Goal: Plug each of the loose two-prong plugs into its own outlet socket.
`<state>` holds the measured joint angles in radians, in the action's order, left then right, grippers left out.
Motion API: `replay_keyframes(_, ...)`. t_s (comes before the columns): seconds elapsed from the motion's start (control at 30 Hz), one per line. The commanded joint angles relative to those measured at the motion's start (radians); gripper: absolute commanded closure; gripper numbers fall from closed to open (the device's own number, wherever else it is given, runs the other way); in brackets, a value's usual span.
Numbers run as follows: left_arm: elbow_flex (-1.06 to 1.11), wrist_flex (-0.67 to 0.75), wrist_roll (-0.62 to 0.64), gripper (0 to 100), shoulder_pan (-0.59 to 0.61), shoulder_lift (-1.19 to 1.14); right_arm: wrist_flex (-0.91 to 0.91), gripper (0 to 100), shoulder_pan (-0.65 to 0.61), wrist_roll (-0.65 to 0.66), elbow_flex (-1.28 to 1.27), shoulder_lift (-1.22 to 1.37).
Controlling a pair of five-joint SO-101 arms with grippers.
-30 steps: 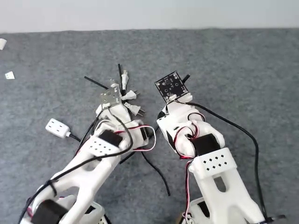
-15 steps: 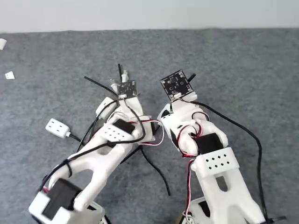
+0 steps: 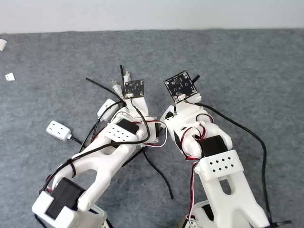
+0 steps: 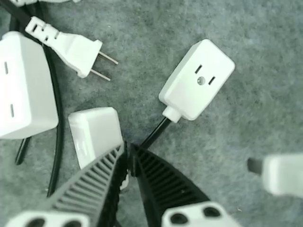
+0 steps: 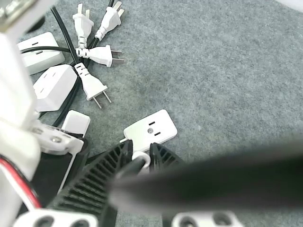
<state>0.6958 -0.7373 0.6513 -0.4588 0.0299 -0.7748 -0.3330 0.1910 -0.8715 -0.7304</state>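
A white outlet socket (image 4: 198, 79) (image 5: 150, 130) lies face up on the grey carpet, its black cord running back to my left gripper (image 4: 128, 150). That gripper is shut, and the cord passes under its tips. My right gripper (image 5: 140, 150) hovers just short of the same socket, shut on a white plug (image 5: 140, 158) (image 4: 284, 174) with a black cord. A loose two-prong plug (image 4: 71, 46) (image 5: 92, 85) lies nearby. Three more loose plugs (image 5: 81, 21) (image 5: 110, 18) lie farther out. In the high view both wrists (image 3: 133, 88) (image 3: 180, 85) hang side by side over the cluster.
Other white sockets (image 5: 40, 52) (image 5: 54, 85) and a small white block (image 4: 94, 135) crowd beside the left arm among black cords. One socket (image 3: 59, 129) sits apart at the left. Open carpet (image 3: 247, 71) lies to the right and beyond.
The left arm has swung forward and to the right, its wrist turning, and now covers the plugs and stands next to the right wrist. The right arm has shifted only slightly.
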Motion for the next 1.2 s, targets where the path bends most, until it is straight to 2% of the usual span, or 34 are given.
replay_keyframes(0.0, 0.071, -0.017, -0.006, 99, 0.041, 0.006, 0.021, 99.0, -0.002, 0.006, 0.066, -0.004)
replay_keyframes(0.2, 0.104, -0.071, -0.009, 99, 0.204, 0.086, 0.021, 99.0, -0.002, 0.006, 0.066, -0.004)
replay_keyframes(0.3, 0.143, -0.114, -0.058, 99, 0.247, 0.13, 0.021, 99.0, -0.002, 0.006, 0.066, -0.004)
replay_keyframes(0.5, 0.199, -0.106, -0.101, 99, 0.253, 0.245, 0.021, 99.0, -0.002, 0.006, 0.066, -0.004)
replay_keyframes(0.67, 0.211, -0.114, -0.1, 99, 0.253, 0.488, 0.021, 99.0, -0.002, 0.006, 0.066, -0.004)
replay_keyframes(0.73, 0.232, -0.114, -0.098, 98, 0.232, 0.592, 0.021, 99.0, -0.002, 0.006, 0.066, -0.004)
replay_keyframes(0.8, 0.255, -0.114, -0.098, 98, 0.16, 0.66, 0.021, 99.0, -0.002, 0.006, 0.066, -0.004)
replay_keyframes(0.87, 0.272, -0.115, -0.072, 95, 0.072, 0.646, 0.021, 99.0, -0.002, 0.006, 0.066, -0.004)
replay_keyframes(0.97, 0.265, -0.11, 0.034, 88, 0.021, 0.52, 0.021, 99.0, -0.002, 0.006, 0.066, -0.004)
replay_keyframes(1.03, 0.222, -0.11, 0.037, 86, 0.046, 0.41, 0.021, 99.0, -0.002, 0.006, 0.066, -0.004)
replay_keyframes(1.17, 0.133, -0.11, 0.005, 87, 0.114, 0.233, 0.021, 99.0, -0.002, 0.006, 0.066, -0.004)
